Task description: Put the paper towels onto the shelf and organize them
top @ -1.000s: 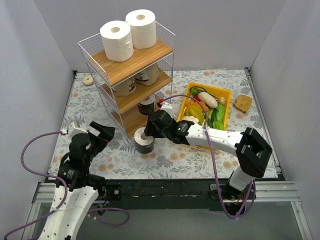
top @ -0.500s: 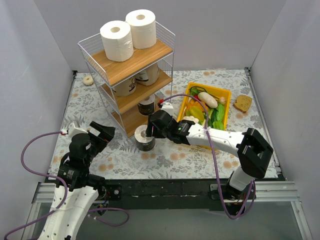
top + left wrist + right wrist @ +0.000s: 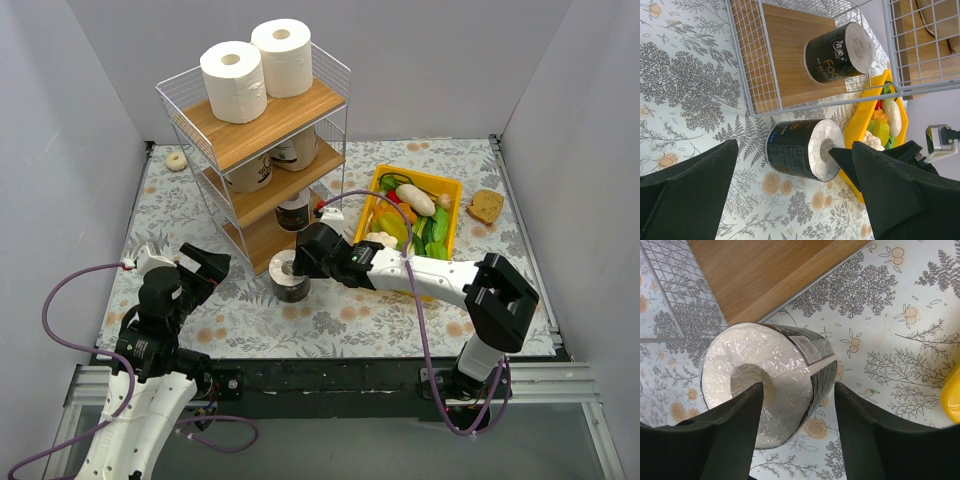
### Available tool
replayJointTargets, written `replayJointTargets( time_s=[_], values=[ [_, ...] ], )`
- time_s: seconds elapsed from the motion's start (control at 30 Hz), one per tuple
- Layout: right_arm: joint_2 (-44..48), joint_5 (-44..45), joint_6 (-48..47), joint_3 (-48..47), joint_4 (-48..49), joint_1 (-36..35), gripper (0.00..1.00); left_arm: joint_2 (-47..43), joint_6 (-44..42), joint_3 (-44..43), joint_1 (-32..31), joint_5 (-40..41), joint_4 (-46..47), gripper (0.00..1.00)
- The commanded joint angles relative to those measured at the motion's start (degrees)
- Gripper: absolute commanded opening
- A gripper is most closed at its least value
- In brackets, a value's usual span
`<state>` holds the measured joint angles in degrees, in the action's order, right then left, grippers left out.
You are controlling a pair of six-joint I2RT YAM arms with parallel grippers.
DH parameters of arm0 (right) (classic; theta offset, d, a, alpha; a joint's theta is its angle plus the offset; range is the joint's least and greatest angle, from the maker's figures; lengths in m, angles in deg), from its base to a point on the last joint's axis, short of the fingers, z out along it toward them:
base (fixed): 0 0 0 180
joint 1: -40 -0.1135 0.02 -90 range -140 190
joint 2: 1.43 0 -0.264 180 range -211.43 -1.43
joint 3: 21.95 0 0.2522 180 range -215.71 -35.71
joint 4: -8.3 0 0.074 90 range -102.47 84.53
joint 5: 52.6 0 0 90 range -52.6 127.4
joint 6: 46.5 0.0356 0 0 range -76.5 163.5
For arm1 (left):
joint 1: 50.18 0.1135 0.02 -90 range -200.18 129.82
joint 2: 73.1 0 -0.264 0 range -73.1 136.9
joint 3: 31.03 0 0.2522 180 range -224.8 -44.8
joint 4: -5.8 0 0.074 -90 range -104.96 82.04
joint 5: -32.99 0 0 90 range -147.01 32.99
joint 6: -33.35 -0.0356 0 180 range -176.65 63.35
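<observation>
The shelf [image 3: 262,128] stands at the back left. Two white paper towels [image 3: 233,82] [image 3: 282,57] are on its top board, two tan rolls [image 3: 256,172] on the middle board, and one black roll [image 3: 293,212] [image 3: 839,52] on the bottom board. Another black roll [image 3: 287,278] [image 3: 800,149] [image 3: 767,390] stands on the table in front of the shelf. My right gripper [image 3: 303,262] [image 3: 797,415] is open over this roll, one finger at its core and the other outside its wall. My left gripper [image 3: 197,268] [image 3: 790,200] is open and empty, well left of the roll.
A yellow bin [image 3: 447,186] of vegetables sits right of the shelf, and its edge shows in the left wrist view [image 3: 875,125]. A bread slice [image 3: 486,206] lies at the far right. A small beige ring [image 3: 177,159] lies behind the shelf on the left.
My right gripper has moved down slightly over the black roll on the table. The left arm has not moved.
</observation>
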<state>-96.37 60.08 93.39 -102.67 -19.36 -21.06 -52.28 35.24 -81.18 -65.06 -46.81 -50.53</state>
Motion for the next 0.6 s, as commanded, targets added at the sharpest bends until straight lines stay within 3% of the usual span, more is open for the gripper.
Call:
replayJointTargets(
  time_s=[0.0, 0.4, 0.57],
  values=[
    [-1.0, 0.1, 1.4, 0.2, 3.0, -0.2, 0.64, 0.1, -0.1, -1.8, -0.4, 1.5, -0.9, 0.98],
    [-1.0, -0.3, 3.4, 2.1, 7.3, -0.1, 0.31, -0.2, 0.0, -1.7, -0.5, 1.8, -0.8, 0.98],
    [0.4, 0.9, 6.4, 3.7, 10.0, 0.1, 0.29, -0.3, 0.0, -1.9, -0.8, 2.2, -1.2, 0.98]
  ],
)
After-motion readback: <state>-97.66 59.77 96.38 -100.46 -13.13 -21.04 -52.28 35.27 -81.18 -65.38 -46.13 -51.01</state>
